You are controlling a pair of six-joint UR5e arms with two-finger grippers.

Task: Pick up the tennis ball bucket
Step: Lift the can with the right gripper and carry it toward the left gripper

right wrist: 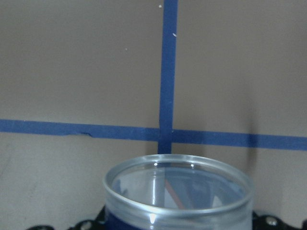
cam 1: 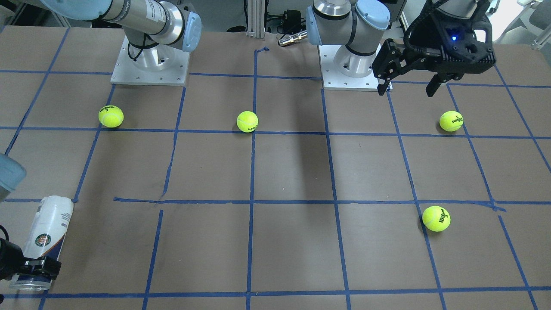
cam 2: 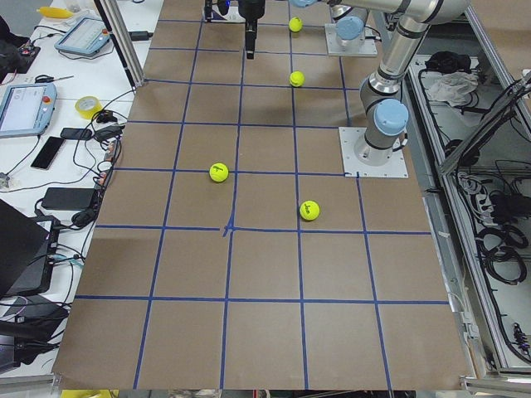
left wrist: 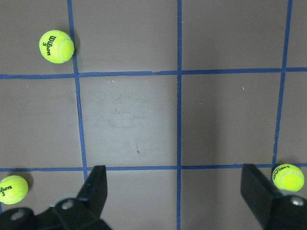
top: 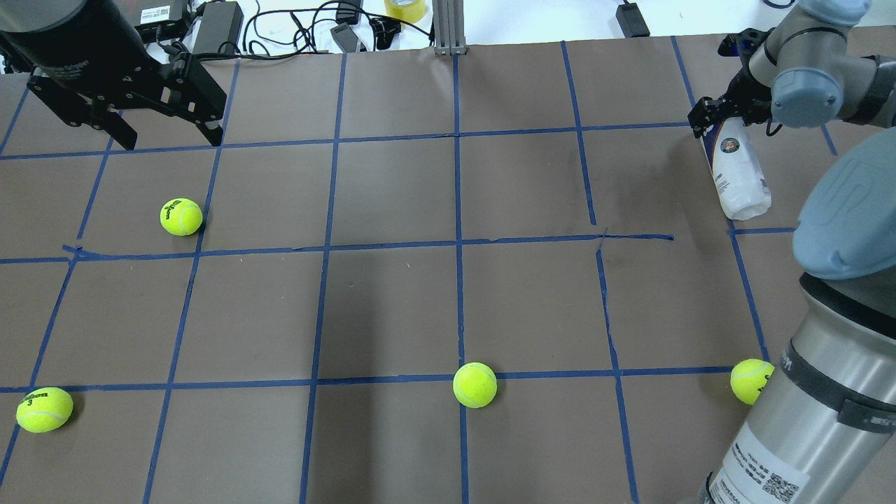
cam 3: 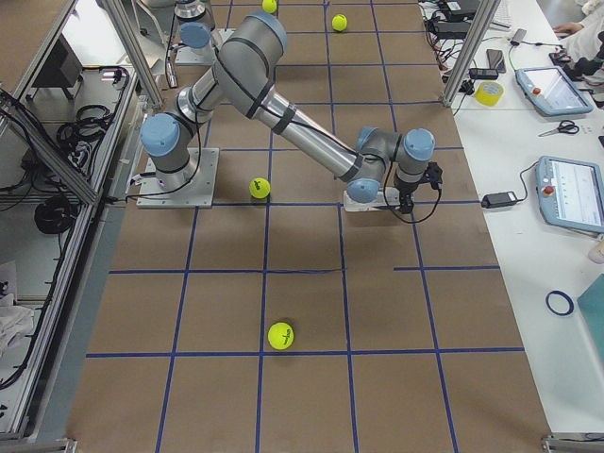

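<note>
— Now, where's your tennis ball bucket (cam 1: 46, 234)?
— Lower left corner of the front-facing view, slanting up the frame, clear rim toward the bottom edge.
— And your right gripper (cam 1: 38, 267)?
— Jaws closing on the bucket, just by that rim.
— And your left gripper (cam 1: 407, 88)?
— Upper right, above the brown table (cam 1: 292, 172), jaws spread wide. Four tennis balls (cam 1: 247, 121) sit scattered on it, well apart from the bucket.
</note>
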